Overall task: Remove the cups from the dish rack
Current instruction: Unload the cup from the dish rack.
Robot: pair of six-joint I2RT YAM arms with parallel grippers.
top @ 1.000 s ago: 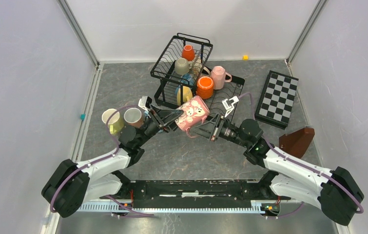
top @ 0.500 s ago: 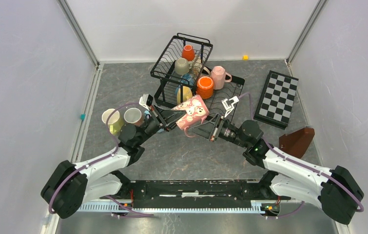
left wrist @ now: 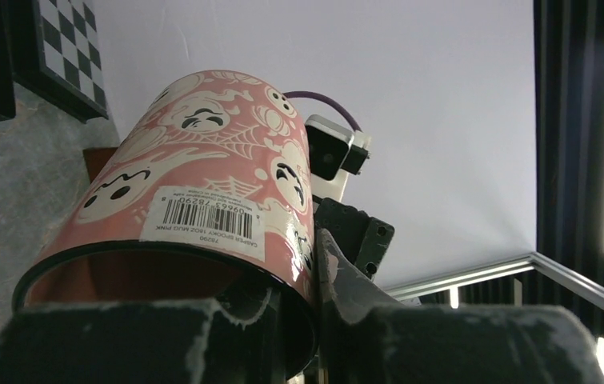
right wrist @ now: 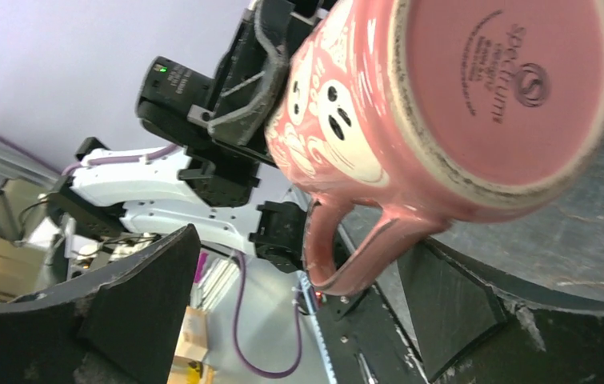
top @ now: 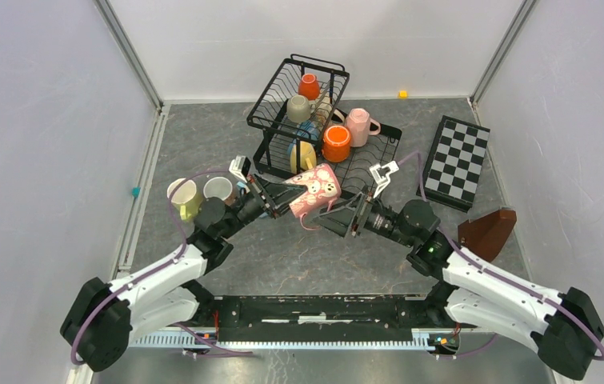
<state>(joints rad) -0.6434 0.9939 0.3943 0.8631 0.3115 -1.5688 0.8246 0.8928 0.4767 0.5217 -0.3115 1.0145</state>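
Fingers (left wrist: 362,320) of the left gripper (top: 285,192) clamp the rim wall of the pink mug (top: 314,190), one inside the mouth and one outside. The right gripper (top: 337,213) stands spread wide, its fingers (right wrist: 142,304) flanking the handle (right wrist: 346,248) and base without touching either, so far as the wrist view shows.

The dish rack (top: 318,66) sits at twelve o'clock on the table, with several cups (top: 336,142) showing in its baskets. The pink mug hangs in mid-air just off the rack's six o'clock edge, lying on its side with its base toward two o'clock. Two unloaded cups (top: 182,196) stand near the left arm, at nine o'clock from the mug.

All the load appears to rest on one thin pinch at the rim. A heavy mug gripped so far from its centre could pivot, slip out and drop to the table. The right fingers could snag the handle if they back away crooked, and a wide swing toward nine o'clock could knock over the standing cups.
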